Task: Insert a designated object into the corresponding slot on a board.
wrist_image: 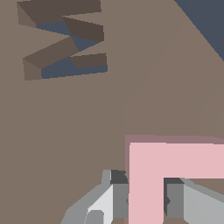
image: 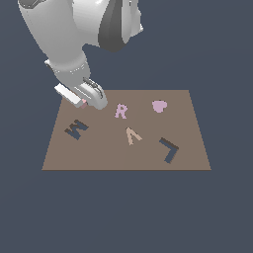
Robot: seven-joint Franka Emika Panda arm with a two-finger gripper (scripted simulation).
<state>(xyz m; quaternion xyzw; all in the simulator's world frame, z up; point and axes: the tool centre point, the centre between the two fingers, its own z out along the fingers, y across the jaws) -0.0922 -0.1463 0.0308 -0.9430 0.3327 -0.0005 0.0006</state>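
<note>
The designated object, a flat light-pink L block (wrist_image: 175,159), lies at the board's (image: 148,160) back corner on the exterior view's left. Only a sliver of it (image: 84,103) shows under the hand there. My gripper (wrist_image: 146,201) straddles one leg of the L, and a grey finger pad (wrist_image: 120,194) presses on each side, so it is shut on the block. The slot (image: 169,148), a dark L-shaped recess, sits near the board's front on the exterior view's right, far from my gripper (image: 89,102). It is out of the wrist view.
A dark M-shaped recess (image: 75,129) (wrist_image: 65,43) lies just in front of the gripper. A lilac R (image: 121,110), a pink heart (image: 159,105) and a tan angled piece (image: 132,135) also sit on the board. The arm's bulk hangs over the back left.
</note>
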